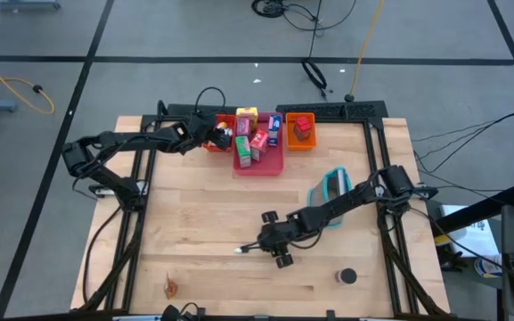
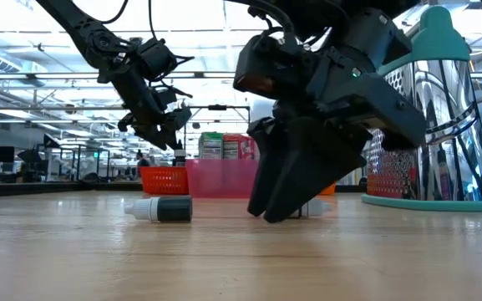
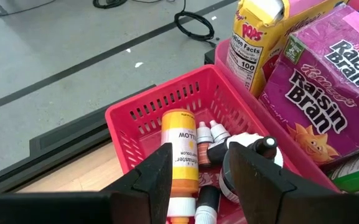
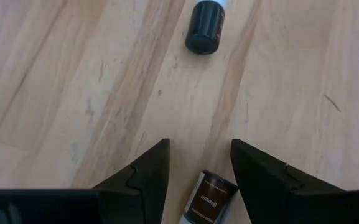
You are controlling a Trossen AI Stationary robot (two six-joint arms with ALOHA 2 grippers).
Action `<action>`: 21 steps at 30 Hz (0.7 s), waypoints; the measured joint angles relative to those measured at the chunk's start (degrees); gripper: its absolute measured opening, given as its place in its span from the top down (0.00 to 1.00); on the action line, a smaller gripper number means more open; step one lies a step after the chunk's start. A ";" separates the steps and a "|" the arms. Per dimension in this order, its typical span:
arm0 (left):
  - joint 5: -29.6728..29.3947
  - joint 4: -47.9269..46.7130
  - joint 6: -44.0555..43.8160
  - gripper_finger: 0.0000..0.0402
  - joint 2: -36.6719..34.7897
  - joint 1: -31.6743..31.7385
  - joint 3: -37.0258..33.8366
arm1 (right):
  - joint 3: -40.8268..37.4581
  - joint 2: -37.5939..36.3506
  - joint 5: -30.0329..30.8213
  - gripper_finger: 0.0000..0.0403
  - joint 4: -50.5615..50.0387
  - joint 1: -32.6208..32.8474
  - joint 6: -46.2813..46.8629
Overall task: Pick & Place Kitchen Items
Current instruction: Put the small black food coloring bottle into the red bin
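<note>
My left gripper (image 3: 201,149) (image 1: 214,135) is open over the red basket (image 3: 142,115) at the table's far side. Inside the basket lie a yellow-labelled bottle (image 3: 179,146) and several tiny bottles (image 3: 211,142). My right gripper (image 4: 199,144) (image 1: 258,245) is open and points down at the table's middle. Its fingers stand on either side of a tiny brown-labelled bottle (image 4: 207,196) that lies on its side on the wood. A second tiny bottle (image 4: 204,25) (image 2: 161,209) lies on its side just beyond. The dark round can (image 1: 346,276) stands near the table's near edge.
The pink tray (image 1: 270,165) holds upright food boxes, among them a purple one (image 3: 319,102) and a yellow one (image 3: 251,40). An orange tray (image 1: 300,141) holds a red block. The teal-and-silver grater (image 1: 332,187) stands beside my right arm. A small reddish thing (image 1: 171,286) lies near the near-left corner.
</note>
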 joint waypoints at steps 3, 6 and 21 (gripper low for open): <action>-0.02 -0.16 0.00 0.60 0.00 0.00 0.00 | -2.75 -0.14 0.16 0.59 2.33 -0.19 0.75; 0.00 -0.18 0.01 0.60 0.00 0.00 0.00 | -5.18 -0.17 0.17 0.59 4.87 -0.22 1.82; 0.02 -0.27 0.13 0.60 0.00 0.02 0.00 | -11.35 0.03 0.45 0.75 7.88 -0.63 8.40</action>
